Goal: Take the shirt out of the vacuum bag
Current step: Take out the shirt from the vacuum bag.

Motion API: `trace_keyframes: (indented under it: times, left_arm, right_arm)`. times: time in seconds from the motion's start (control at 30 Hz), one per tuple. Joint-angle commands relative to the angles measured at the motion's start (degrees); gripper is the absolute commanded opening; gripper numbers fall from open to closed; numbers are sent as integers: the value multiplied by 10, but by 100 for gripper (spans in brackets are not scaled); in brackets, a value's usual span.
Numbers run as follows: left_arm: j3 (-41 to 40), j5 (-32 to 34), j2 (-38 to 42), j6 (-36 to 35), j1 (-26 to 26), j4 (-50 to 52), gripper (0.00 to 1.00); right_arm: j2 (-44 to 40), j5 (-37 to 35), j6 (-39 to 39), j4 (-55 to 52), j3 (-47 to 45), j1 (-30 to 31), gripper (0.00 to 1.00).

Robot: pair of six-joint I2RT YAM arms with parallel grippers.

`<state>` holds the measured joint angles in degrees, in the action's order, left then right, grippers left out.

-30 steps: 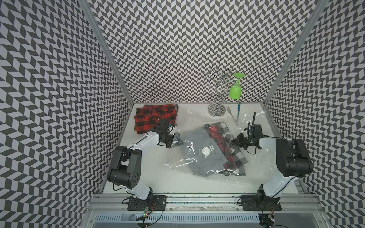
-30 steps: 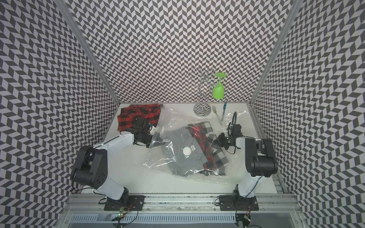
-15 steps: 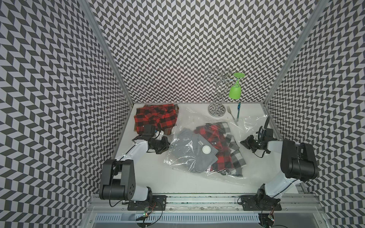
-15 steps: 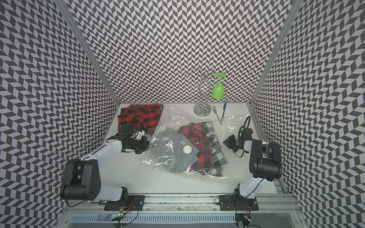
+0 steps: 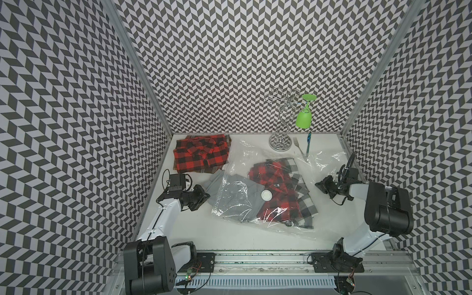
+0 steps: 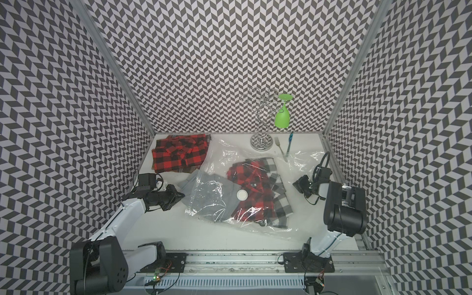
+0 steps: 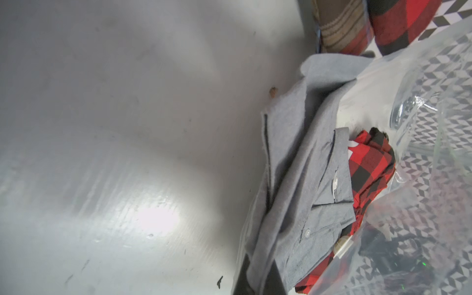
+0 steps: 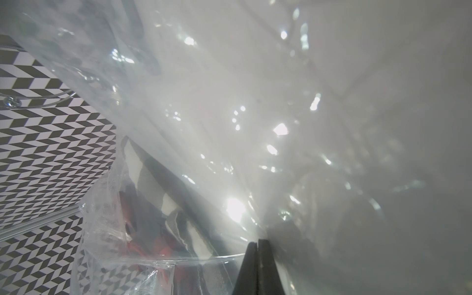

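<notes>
While the vacuum bag lies across the middle of the worktop, its edge on the right arm's side is pinched between the closed jaws of the right hand. The left hand is clamped on the edge of the gray shirt, which protrudes partly from the bag's opposite end and is otherwise covered by plastic. A red plaid shirt is contained in the bag, beside the white valve.

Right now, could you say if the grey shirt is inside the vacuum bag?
Partly out: the grey shirt pokes beyond the vacuum bag.
</notes>
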<state>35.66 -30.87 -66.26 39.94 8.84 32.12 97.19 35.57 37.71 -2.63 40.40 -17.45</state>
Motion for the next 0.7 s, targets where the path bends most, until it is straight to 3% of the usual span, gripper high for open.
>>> trace_keyframes:
  times: [0.0, 0.23, 0.53, 0.57, 0.63, 0.67]
  left_arm:
    - [20, 62, 16, 21, 12, 22, 0]
    - [34, 144, 12, 42, 20, 45, 0]
    - [-1, 132, 11, 74, 27, 72, 0]
    - [-1, 121, 12, 61, 26, 71, 9]
    - [5, 111, 15, 44, 26, 77, 55]
    - [15, 111, 20, 38, 25, 85, 73]
  right_arm:
    - [-1, -47, 3, -22, -12, -10, 0]
    - [-24, -47, 11, -21, -4, -10, 0]
    - [-24, -47, -16, -46, 28, -10, 0]
    - [-25, -48, -23, -50, 32, -9, 0]
    - [-29, -55, -35, -60, 43, -6, 4]
    - [-31, -56, -41, -66, 49, -6, 5]
